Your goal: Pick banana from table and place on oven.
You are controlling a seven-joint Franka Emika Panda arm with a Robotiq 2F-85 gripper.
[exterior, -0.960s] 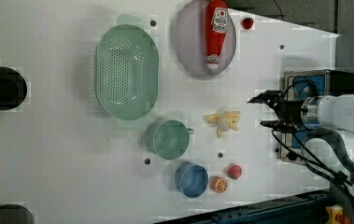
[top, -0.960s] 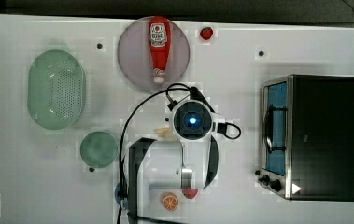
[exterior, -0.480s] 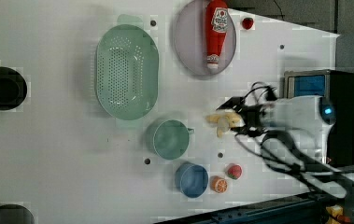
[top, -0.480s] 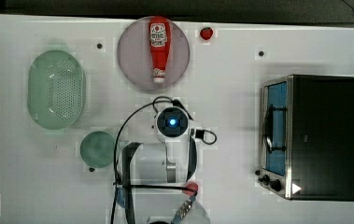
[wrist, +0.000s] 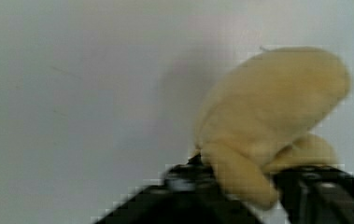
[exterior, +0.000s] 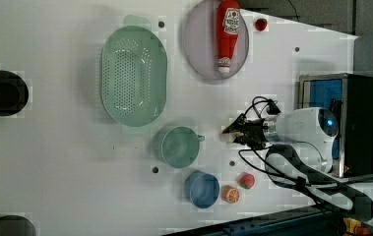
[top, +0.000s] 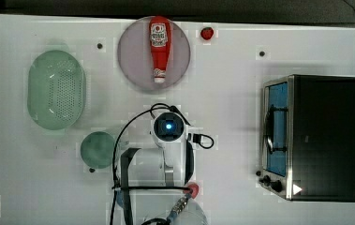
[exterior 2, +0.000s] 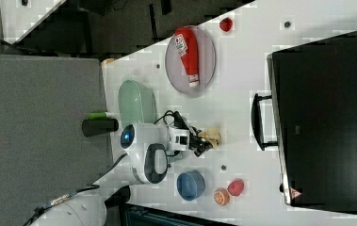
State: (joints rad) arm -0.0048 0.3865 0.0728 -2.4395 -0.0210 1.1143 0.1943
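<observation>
With the pincer (wrist: pixel 254 186) clamped on the pale peeled banana (wrist: pixel 268 121) low on the desk (top: pixel 240 108), lift straight up before swinging to the top view's right toward the oven (top: pixel 327 136).

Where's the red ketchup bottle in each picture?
Top view: the ketchup bottle is at top centre, cap pointing down the picture.
Left view: at the top edge, right of centre.
Right view: upper middle, left of the oven.
Shared landmark: the round grey plate it lies on.
</observation>
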